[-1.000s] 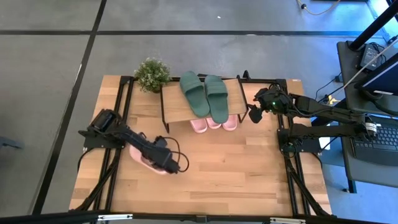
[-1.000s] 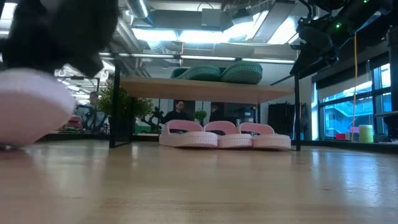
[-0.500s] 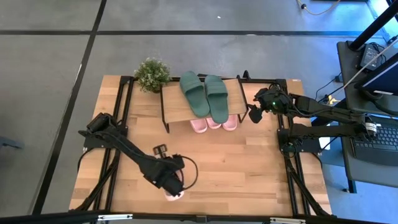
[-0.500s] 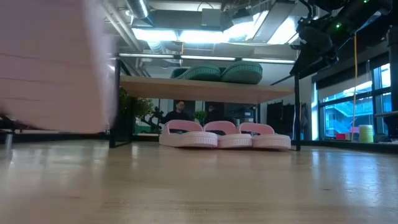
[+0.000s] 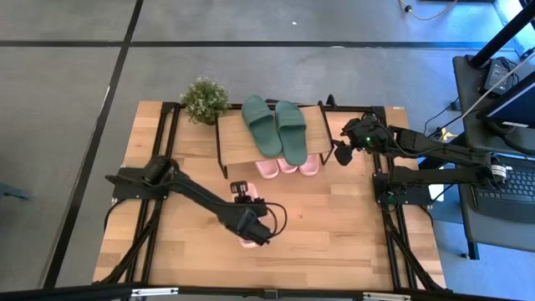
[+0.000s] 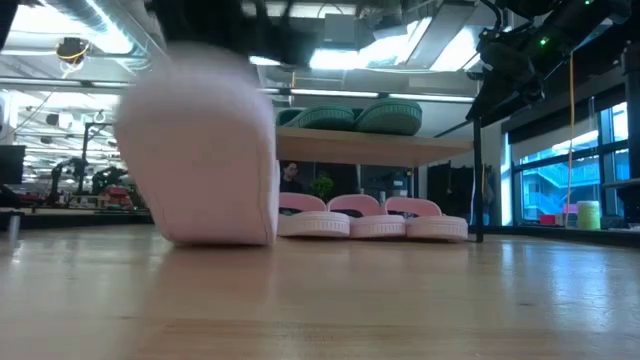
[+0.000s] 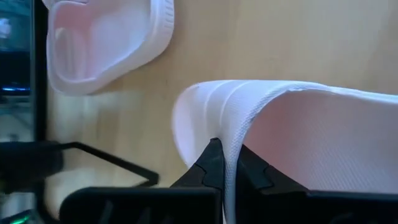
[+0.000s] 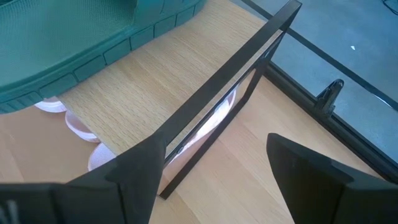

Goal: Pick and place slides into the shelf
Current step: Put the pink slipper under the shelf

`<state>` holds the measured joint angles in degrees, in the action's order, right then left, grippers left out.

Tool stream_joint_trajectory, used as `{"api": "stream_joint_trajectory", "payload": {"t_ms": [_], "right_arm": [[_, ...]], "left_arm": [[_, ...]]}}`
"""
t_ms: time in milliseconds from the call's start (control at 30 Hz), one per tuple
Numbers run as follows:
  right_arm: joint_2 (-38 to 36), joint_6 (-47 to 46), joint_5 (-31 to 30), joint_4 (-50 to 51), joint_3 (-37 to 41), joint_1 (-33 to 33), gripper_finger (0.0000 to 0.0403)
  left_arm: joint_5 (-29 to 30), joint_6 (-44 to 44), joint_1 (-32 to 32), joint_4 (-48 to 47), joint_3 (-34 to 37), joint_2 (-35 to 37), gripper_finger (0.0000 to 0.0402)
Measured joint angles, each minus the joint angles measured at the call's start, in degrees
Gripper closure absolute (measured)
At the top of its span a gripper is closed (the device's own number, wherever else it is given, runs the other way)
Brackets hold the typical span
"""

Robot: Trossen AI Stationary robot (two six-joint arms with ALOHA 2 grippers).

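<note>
My left gripper is over the middle of the table, shut on a light pink slide that looms large in the low view. Three more pink slides lie side by side on the table under the shelf. One of them shows in the left wrist view. Two dark green slides lie on the shelf's top board. My right gripper hangs open beside the shelf's right end, over the shelf's corner, with nothing between its fingers. My left gripper pinches the free edge of the pink slide's strap between its two fingers, one on the ribbed outer face and one on the inner side. The fingers slant down from the table's left. The slide hangs tilted, its lower end close to the table.
A small potted plant stands at the shelf's far left corner. Black metal frames run along the table's left and right sides. Bare wood lies between the shelf and the near edge.
My left gripper has carried the pink slide from the table's left part toward the near edge, then right to the middle, with its wrist rolling. The slide was already in the gripper then and now hangs tilted.
</note>
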<state>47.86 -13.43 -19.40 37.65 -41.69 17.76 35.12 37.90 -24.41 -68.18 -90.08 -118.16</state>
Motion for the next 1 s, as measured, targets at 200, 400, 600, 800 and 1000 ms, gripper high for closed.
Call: {"api": "stream_joint_trajectory", "payload": {"t_ms": [200, 400, 600, 800, 1000], "right_arm": [[0.01, 0.07, 0.0, 0.0, 0.0, 0.0, 0.012], [0.02, 0.02, 0.0, 0.0, 0.0, 0.0, 0.0121], [0.02, -0.23, 0.0, 0.02, 0.0, 0.0, 0.0121], [0.0, -1.18, 0.0, 0.99, 0.02, 0.0, 0.0121], [0.0, -1.18, -0.02, 1.22, 0.0, 0.0, 0.0121]], "left_arm": [[5.66, -2.78, 1.99, -0.48, 0.0, -4.38, 0.04], [7.5, -2.18, 4.59, -2.21, 0.0, -4.8, 0.04], [9.33, -2.51, 8.08, -4.44, 0.02, -4.82, 0.04], [11.16, -4.05, 11.29, -7.68, 0.02, -4.82, 0.04], [11.29, -6.61, 13.62, -8.52, 0.02, -4.82, 0.04]]}}
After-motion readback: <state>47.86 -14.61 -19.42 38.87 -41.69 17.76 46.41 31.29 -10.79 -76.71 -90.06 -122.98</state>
